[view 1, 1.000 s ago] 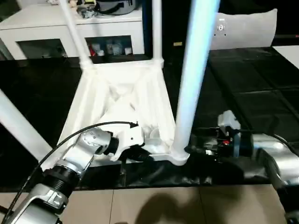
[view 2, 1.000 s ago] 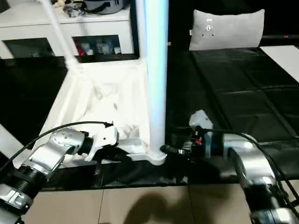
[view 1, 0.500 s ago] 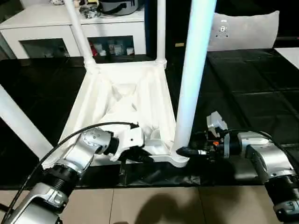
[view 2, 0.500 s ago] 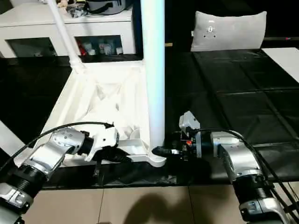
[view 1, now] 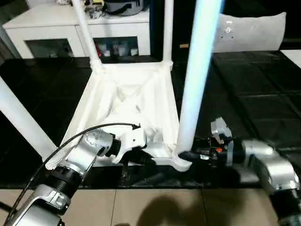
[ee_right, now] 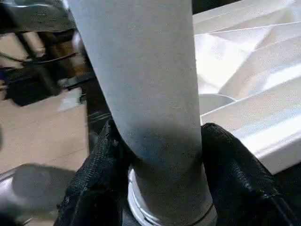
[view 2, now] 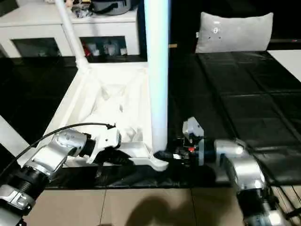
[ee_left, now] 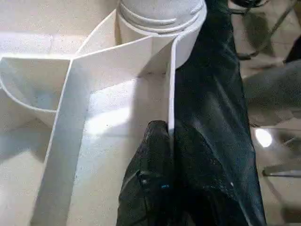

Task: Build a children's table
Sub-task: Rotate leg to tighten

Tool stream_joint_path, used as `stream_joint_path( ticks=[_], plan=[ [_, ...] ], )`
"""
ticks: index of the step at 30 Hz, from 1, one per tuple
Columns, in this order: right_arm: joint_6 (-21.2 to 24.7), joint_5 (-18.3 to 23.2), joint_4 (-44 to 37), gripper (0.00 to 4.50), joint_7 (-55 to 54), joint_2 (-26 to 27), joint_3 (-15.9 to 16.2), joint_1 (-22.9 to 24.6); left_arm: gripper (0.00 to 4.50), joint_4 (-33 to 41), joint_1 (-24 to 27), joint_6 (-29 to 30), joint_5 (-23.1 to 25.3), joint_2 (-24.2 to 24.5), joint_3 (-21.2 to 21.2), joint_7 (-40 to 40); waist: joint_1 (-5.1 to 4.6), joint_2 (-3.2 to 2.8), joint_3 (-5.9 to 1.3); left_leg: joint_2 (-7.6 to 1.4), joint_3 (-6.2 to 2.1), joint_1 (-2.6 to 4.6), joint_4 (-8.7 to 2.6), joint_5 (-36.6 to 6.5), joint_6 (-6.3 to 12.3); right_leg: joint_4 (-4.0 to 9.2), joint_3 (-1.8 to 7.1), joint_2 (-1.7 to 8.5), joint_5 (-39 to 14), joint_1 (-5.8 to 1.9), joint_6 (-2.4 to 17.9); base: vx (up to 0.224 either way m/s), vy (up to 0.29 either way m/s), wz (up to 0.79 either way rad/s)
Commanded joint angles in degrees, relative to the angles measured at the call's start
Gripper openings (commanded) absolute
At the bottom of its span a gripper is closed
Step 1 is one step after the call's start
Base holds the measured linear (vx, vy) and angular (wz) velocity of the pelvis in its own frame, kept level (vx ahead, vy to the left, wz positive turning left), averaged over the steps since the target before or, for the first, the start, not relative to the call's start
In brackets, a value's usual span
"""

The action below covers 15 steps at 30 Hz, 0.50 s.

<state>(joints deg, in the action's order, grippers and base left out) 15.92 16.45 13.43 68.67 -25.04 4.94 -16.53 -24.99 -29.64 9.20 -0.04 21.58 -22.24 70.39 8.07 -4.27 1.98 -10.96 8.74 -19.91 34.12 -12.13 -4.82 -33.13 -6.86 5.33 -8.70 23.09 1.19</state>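
The children's table lies upside down on a black mat, its ribbed white top [view 1: 131,94] facing up. Legs stand in the far left [view 1: 87,30], far right [view 1: 168,28] and near left [view 1: 21,120] corners. The near right leg [view 1: 195,80] stands upright in its corner socket [view 1: 181,162]. My right gripper [view 1: 186,154] is shut around this leg's base, and the right wrist view has a black finger [ee_right: 101,165] pressed on each side of the leg [ee_right: 141,70]. My left gripper [view 1: 143,157] is shut on the top's front rim [ee_left: 171,84], beside that socket [ee_left: 160,19].
A white low cabinet with glass doors [view 1: 70,23] stands behind the table. A grey cushion [view 1: 249,33] lies at the back right. The black mat [view 1: 244,94] spreads to the right, and beige floor tiles [view 1: 155,207] run along its front edge.
My right gripper has moved left to the near right leg's base and shut around it. The left gripper has kept its hold on the rim. The camera has shifted slightly.
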Motion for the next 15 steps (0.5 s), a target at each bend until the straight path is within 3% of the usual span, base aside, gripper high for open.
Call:
stream_joint_path(
  ticks=[1, 3, 4, 7, 8, 9, 10, 11, 12, 13, 15],
  plan=[
    [3.01, -3.08, -2.0, 1.95, -10.63, 3.77, 0.26, 0.25, 0.0, 2.35, -0.46, 4.59, -0.4, -3.52, 0.08, -4.13, -0.6, 0.89, -2.95, -1.75, 0.2, -0.3, -4.28, -10.18, 3.26, 4.77, 2.75, 3.44, -26.4, -3.19, 6.28, 0.0, 0.0, 0.0],
    [6.88, -4.37, -2.61, 1.94, -19.6, 7.57, -1.74, 0.0, 0.0, 2.38, -0.87, 7.32, -0.03, -5.69, 0.59, -7.58, -1.3, 0.89, -2.71, -1.2, 0.06, -0.29, -4.37, -12.29, 2.07, 5.5, 2.17, 3.34, -30.87, -3.19, 4.3, 0.0, 0.0, 0.0],
    [8.54, -4.7, -2.96, 1.93, -23.16, 9.12, -2.58, -0.11, 0.0, 2.17, -1.14, 8.26, 0.37, -6.6, 0.8, -9.08, -2.61, 0.84, -2.49, -0.7, -0.19, -0.45, -4.35, -14.11, 1.25, 6.21, 1.57, 3.11, -34.39, -3.19, 1.92, 0.0, 0.0, 0.0],
    [12.17, -7.82, -3.26, 1.92, -35.78, 14.08, -4.63, -0.44, 0.0, -0.21, -2.96, 11.49, 1.78, -10.73, 2.19, -16.57, -4.15, 0.72, -2.42, -0.16, -0.25, -0.28, -4.02, -15.71, 1.25, 7.13, 0.88, 2.74, -36.61, -2.82, 0.01, 0.0, 0.0, 0.0],
    [13.16, -9.11, -3.04, 1.92, -41.07, 16.43, -5.6, -0.53, 0.0, -2.02, -4.16, 12.48, 2.29, -12.99, 3.31, -21.07, -5.17, 0.22, -2.21, 0.14, -0.12, 0.29, -3.63, -17.33, 1.5, 8.02, 0.27, 2.4, -37.93, -2.12, -0.78, 0.0, 0.0, 0.0],
    [13.73, -9.59, -3.1, 1.92, -43.84, 17.66, -6.06, -0.48, 0.0, -2.84, -4.77, 13.07, 2.52, -14.16, 3.93, -23.55, -5.17, 0.22, -2.21, 0.14, -0.12, 0.29, -3.63, -17.33, 1.5, 8.02, 0.27, 2.4, -37.93, -2.12, -0.78, 0.0, 0.0, 0.0],
    [13.48, -9.63, -3.13, 1.92, -45.23, 18.48, -6.26, -0.36, 0.0, -3.61, -5.33, 13.45, 2.58, -15.18, 4.56, -25.66, -5.62, 0.25, -2.68, 0.11, -0.46, 0.16, -3.68, -17.11, 2.02, 7.99, -0.17, 2.63, -35.93, -2.82, -0.65, 0.0, 0.0, 0.0],
    [12.94, -9.83, -3.45, 1.92, -45.97, 19.1, -6.18, -0.1, 0.0, -3.93, -5.72, 14.01, 2.51, -16.04, 5.09, -27.15, -5.59, 0.08, -2.93, -0.16, -0.63, 0.05, -3.87, -16.67, 2.47, 7.79, -0.1, 2.74, -34.15, -3.05, -0.28, 0.0, 0.0, 0.0],
    [12.54, -10.06, -3.79, 1.92, -46.32, 19.5, -6.03, 0.11, 0.0, -3.95, -5.86, 14.45, 2.46, -16.49, 5.41, -27.89, -5.82, -0.08, -2.88, -0.56, -0.72, -0.37, -4.18, -16.21, 3.23, 7.55, 0.14, 2.8, -31.3, -3.18, 0.53, 0.0, 0.0, 0.0],
    [11.39, -9.86, -4.59, 2.27, -46.98, 20.79, -6.24, 0.76, 0.0, -3.53, -5.98, 14.64, 2.83, -17.28, 5.25, -28.27, -5.94, -0.36, -2.71, -0.73, -0.85, -0.51, -4.44, -17.11, 3.5, 7.39, 0.26, 2.82, -30.27, -3.18, 1.2, 0.0, 0.0, 0.0],
    [11.45, -9.56, -5.28, 2.47, -47.29, 21.21, -6.39, 1.04, 0.0, -3.14, -5.79, 14.47, 3.16, -17.11, 4.81, -27.65, -6.13, -0.33, -2.63, -0.6, -0.85, -0.48, -4.47, -18.21, 3.5, 7.42, 0.28, 2.85, -30.78, -3.13, 1.33, 0.0, 0.0, 0.0]
  ],
)
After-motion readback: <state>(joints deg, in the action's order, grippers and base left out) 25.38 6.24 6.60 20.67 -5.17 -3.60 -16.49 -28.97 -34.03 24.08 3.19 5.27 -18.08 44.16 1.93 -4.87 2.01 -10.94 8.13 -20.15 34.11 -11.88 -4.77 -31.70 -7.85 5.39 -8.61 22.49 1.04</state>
